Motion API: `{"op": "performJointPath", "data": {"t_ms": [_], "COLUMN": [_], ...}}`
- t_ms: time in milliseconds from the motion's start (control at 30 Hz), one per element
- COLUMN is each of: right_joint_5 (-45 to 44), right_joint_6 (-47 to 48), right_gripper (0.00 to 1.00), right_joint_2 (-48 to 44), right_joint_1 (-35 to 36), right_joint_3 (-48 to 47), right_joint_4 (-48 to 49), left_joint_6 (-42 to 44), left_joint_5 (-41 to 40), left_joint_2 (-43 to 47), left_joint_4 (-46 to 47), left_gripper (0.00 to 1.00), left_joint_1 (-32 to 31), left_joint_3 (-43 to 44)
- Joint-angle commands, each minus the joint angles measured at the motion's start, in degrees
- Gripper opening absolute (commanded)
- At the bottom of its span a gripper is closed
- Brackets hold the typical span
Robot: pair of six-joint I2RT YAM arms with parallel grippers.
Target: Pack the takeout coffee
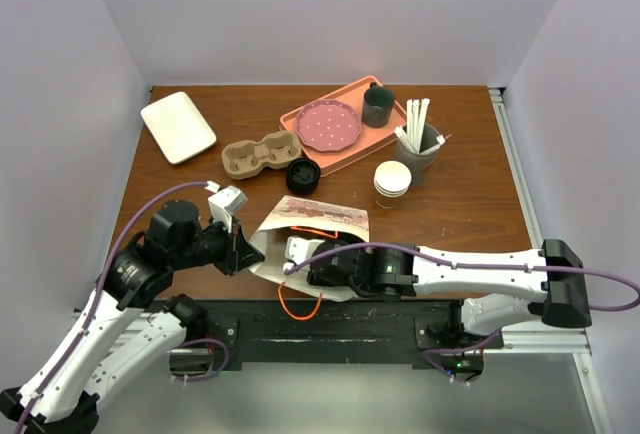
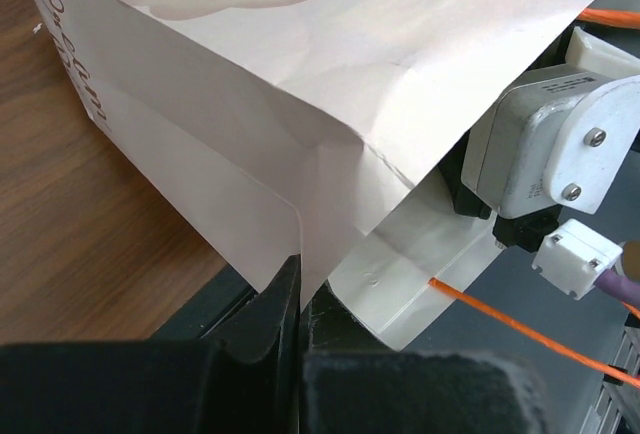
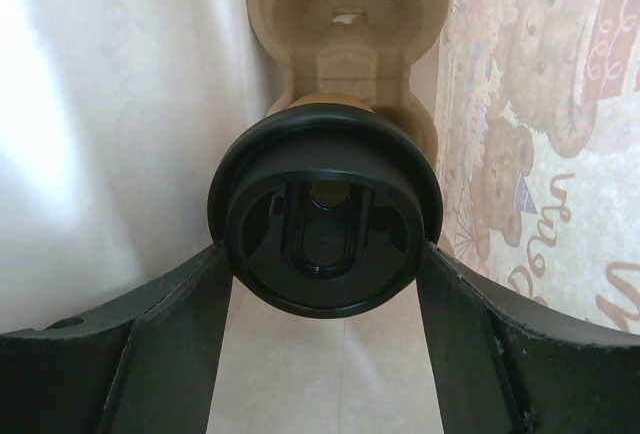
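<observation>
Takeout coffee (image 3: 325, 224), a small brown kraft cup capped with a round, glossy black sip lid, sits inside a paper bag (image 1: 318, 220), lid facing the wrist camera. The two dark fingers of the right claw (image 3: 325, 251) grip it at the lid's rim. At the bag's near left corner, the left claw (image 2: 298, 299) is closed on the lip of the mouth, pinching a fold of matte white paper between its black fingers. An orange cord handle (image 1: 297, 306) loops out at the bag's near side.

The bag is tilted, its mouth held up off the table, creased, white within and printed outside with pastel teddy bears. "Happy" reads upside down on its face, beside brown cursive lettering too cropped to make out. Past the cup, inside the bag, a piece of tan moulded pulp (image 3: 345, 14) with punched holes shows; whether it touches the cup cannot be told.

Just beyond the bag on the wooden tabletop (image 1: 470, 204) sit a loose black lid (image 1: 303, 175), a two-cup pulp carrier (image 1: 262, 154) and a stack of lidless paper cups (image 1: 392, 181). Farther beyond the bag, a coral tray (image 1: 350, 157) carries a pink dotted plate (image 1: 328, 125) and a dark mug (image 1: 378, 106). A grey holder (image 1: 420, 149) bristles with white stirrers, and a white rectangular dish (image 1: 178, 126) lies off to the bag's far left.
</observation>
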State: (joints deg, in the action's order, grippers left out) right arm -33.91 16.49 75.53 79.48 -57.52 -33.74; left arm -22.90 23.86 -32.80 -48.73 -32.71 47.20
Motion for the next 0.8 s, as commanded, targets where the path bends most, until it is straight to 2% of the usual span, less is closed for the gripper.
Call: {"op": "performJointPath", "data": {"t_ms": [0, 300, 467, 633, 767], "right_joint_5": [-2.5, -3.5, -4.7, -3.4, -0.9], "right_joint_6": [-2.4, -6.4, -8.3, -6.7, -3.8], "right_gripper": [0.12, 0.12, 0.12, 0.12, 0.12], "right_joint_2": [-3.0, -1.2, -1.7, -1.6, -2.0], "right_joint_1": [0.0, -0.3, -0.2, -0.5, -3.5], "right_joint_3": [0.8, 0.2, 0.0, -1.3, -0.1], "right_joint_4": [1.0, -3.3, -2.0, 1.3, 3.0], "left_joint_6": [1.0, 1.7, 2.4, 3.9, 2.9], "left_joint_5": [0.9, 0.8, -1.2, -6.2, -9.3], "left_joint_2": [1.2, 0.5, -0.6, -2.2, -3.5], "left_joint_4": [3.9, 2.8, 1.4, 1.0, 3.3], "left_gripper": [0.00, 0.00, 0.00, 0.00, 0.00], "left_joint_1": [-0.1, -0.1, -0.1, -0.1, -0.1], "left_joint_3": [0.4, 0.4, 1.3, 2.8, 3.0]}}
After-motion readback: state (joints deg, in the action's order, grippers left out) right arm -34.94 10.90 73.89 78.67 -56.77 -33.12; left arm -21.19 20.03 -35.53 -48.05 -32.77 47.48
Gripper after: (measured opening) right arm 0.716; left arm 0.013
